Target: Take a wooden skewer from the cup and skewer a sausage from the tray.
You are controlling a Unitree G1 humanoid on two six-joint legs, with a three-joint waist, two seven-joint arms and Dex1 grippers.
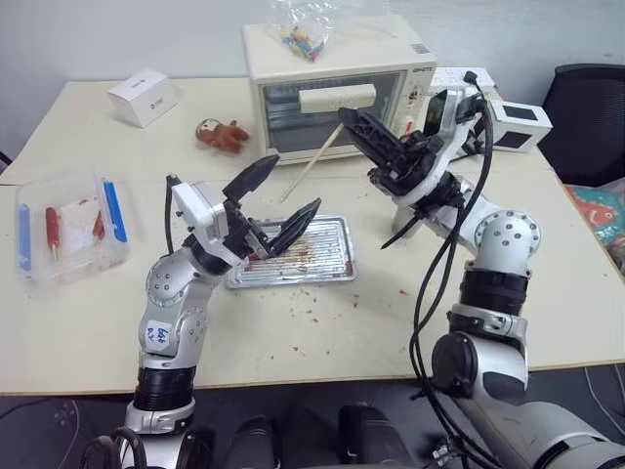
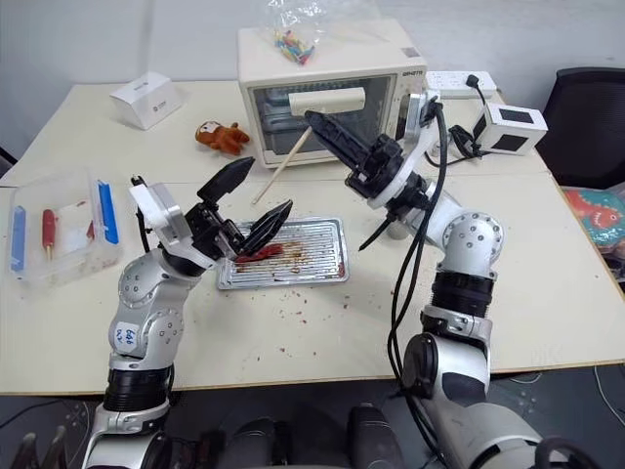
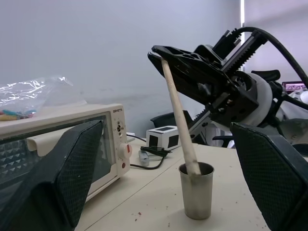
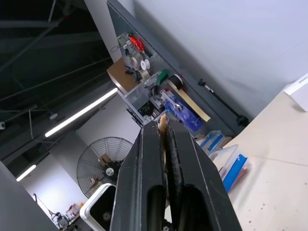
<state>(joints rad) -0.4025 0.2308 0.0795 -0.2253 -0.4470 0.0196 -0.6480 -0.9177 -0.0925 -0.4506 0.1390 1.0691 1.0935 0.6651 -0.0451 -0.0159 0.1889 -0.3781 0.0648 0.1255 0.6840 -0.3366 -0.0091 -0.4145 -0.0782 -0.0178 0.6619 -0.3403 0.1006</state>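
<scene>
Right gripper pinches wooden skewer; oven label unreadable.

Workshop: pegboard of tools, floor fan.

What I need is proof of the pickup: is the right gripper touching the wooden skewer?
Touching. The left wrist view shows the right gripper shut on the wooden skewer, with the stick's upper end pinched between its fingertips.

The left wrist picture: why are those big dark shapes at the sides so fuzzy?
In the left wrist view they are the left gripper's own fingers, too close to focus; the cup and wooden skewer beyond look sharp. In the right wrist view the shut fingers loom dark.
</scene>
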